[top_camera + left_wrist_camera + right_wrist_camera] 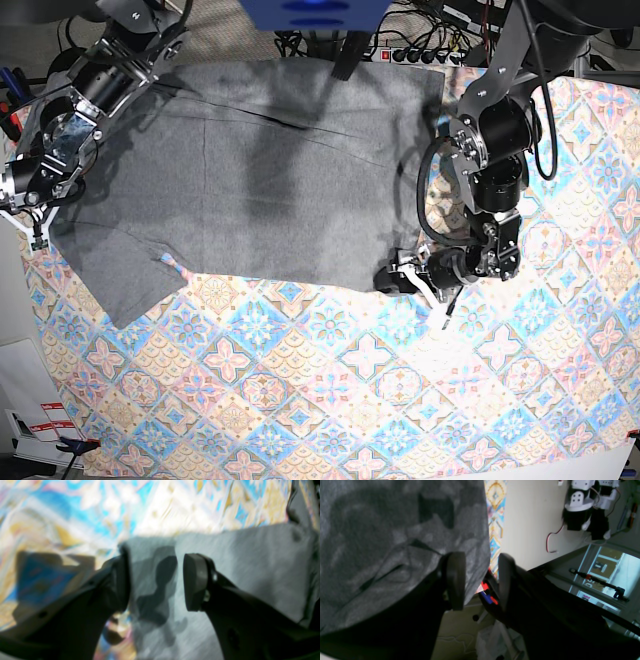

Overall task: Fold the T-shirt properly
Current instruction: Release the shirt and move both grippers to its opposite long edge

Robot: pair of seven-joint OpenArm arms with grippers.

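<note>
The grey T-shirt [260, 170] lies spread across the far half of the table, with one sleeve [130, 280] pointing toward the near left. My left gripper [400, 278] hovers at the shirt's near right corner. In the left wrist view it [156, 580] is open, with grey fabric [250, 567] and its own shadow below the gap. My right gripper [38, 215] is at the shirt's left edge by the table side. In the right wrist view its [480, 580] pads stand apart, and the shirt's [382, 530] edge shows in the gap, not clamped.
A colourful tile-patterned cloth [350, 380] covers the table under the shirt. Cables and white socket-like units lie beyond the cloth's left side. Papers [40, 420] lie off the table's near left. Another robot unit [585, 505] shows beyond the table side.
</note>
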